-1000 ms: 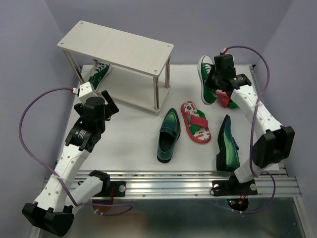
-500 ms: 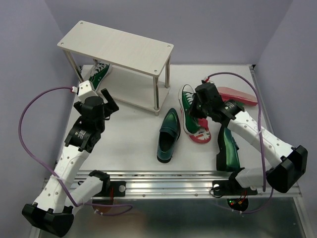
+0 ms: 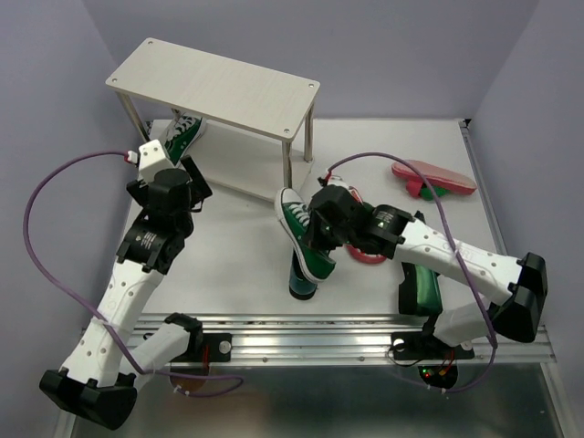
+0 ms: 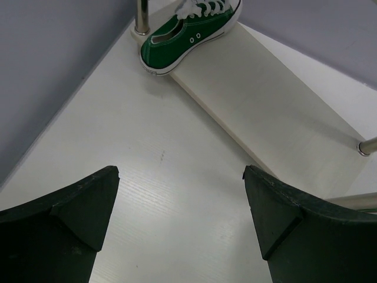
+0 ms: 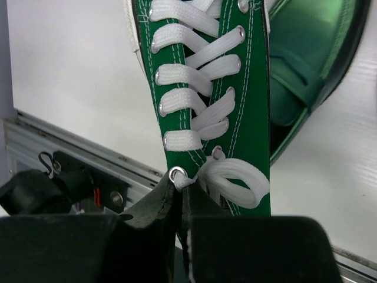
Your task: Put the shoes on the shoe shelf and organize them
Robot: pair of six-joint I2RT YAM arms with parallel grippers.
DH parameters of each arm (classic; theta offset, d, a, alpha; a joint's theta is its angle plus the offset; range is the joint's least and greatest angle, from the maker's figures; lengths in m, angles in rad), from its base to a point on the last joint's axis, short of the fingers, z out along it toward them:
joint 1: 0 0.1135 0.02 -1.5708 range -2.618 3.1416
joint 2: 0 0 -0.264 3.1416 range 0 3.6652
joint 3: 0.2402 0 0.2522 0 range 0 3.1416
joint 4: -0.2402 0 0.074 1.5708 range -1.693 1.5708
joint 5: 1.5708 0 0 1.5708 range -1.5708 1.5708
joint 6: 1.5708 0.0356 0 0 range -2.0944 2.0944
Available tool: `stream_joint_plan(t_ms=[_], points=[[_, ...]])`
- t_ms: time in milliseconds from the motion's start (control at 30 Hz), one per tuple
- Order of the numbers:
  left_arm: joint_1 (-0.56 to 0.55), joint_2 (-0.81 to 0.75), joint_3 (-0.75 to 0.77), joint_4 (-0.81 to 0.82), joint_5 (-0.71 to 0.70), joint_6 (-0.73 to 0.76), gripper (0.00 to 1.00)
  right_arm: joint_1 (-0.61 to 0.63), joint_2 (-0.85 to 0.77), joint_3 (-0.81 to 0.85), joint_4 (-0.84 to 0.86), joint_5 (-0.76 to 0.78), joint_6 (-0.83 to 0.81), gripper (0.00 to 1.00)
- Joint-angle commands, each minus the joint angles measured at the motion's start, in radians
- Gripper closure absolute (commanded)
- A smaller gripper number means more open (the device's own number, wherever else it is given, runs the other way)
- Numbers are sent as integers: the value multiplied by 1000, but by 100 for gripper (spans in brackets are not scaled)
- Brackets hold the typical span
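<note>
The shoe shelf (image 3: 219,87) stands at the back left. One green sneaker (image 3: 182,135) sits at the left end of the shelf's lower board (image 4: 265,112); it also shows in the left wrist view (image 4: 188,29). My right gripper (image 3: 321,228) is shut on the opening edge of the second green sneaker (image 3: 301,237), holding it above a dark green loafer (image 3: 301,281). In the right wrist view the gripper (image 5: 185,200) pinches the sneaker (image 5: 206,88) over the loafer (image 5: 306,65). My left gripper (image 4: 181,206) is open and empty over the table near the shelf.
A second loafer (image 3: 422,285) lies at the front right, partly under the right arm. A red flip-flop (image 3: 433,176) lies at the back right; another (image 3: 367,257) is mostly hidden by the arm. The metal rail (image 5: 70,147) runs along the table's front edge.
My right arm has swung left from the back right, carrying the green sneaker to the middle above the loafer. My left arm has shifted slightly toward the shelf.
</note>
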Motion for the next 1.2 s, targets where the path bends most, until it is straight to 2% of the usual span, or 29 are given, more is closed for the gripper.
stream_joint_plan(t_ms=[0, 167, 500, 767, 900, 967, 1000, 1033, 1133, 1167], points=[[-4, -9, 60, -9, -96, 22, 1, 78, 43, 92, 112, 38, 20, 99], [-3, 8, 88, -42, -102, 22, 1, 119, 134, 164, 145, 29, -23, 99], [-4, 9, 126, -104, -183, 22, 1, 119, 327, 366, 168, 35, -87, 99], [-4, -54, 85, -90, -222, -26, 1, 119, 519, 440, 238, 19, -64, 99], [-4, -68, 69, -76, -182, -17, 1, 119, 589, 452, 267, 29, -63, 99], [-3, -58, 68, -84, -176, -38, 1, 119, 613, 452, 286, 29, -67, 88], [-4, -51, 68, -99, -153, -72, 1, 119, 635, 449, 292, 15, -67, 72], [-4, -43, 65, -105, -153, -72, 1, 119, 646, 455, 292, 15, -72, 72], [-3, 3, 42, -130, -57, -126, 1, 119, 646, 449, 292, -28, -92, 42], [-4, 15, 36, -142, -44, -170, 1, 119, 634, 440, 292, -25, -104, 37]])
